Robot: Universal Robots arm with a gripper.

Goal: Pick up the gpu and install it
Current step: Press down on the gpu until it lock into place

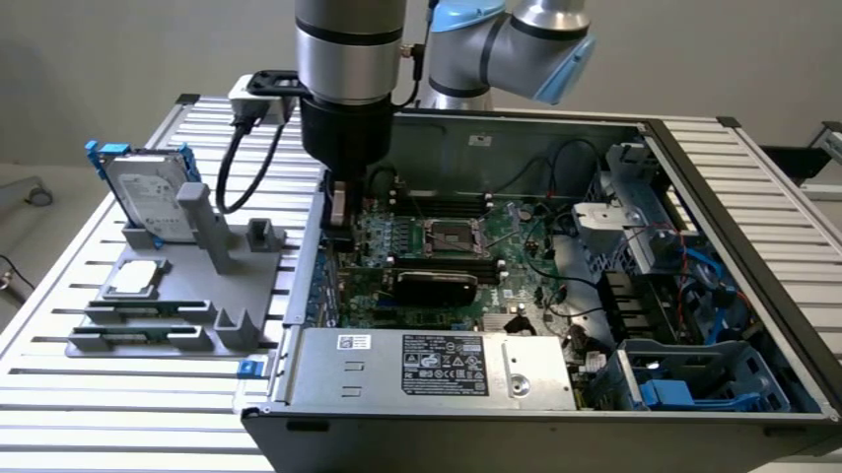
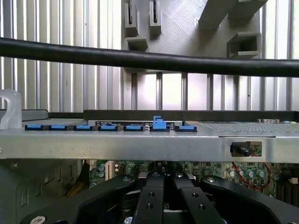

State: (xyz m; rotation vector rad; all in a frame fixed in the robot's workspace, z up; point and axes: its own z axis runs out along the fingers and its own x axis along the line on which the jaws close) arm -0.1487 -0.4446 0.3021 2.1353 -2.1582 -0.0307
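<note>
While my arm hangs over the open computer case, the gripper sits low at the case wall on the exterior view's left, just above the motherboard. From the wrist view the fingers are pressed together — closed, nothing I can make out between them. I see the gpu already down on the board, black shroud up, just below the CPU socket and apart from the gripper. Outside the case, a grey fixture holds a hard drive upright — blue frame. Black cable crosses the wrist view.
</note>
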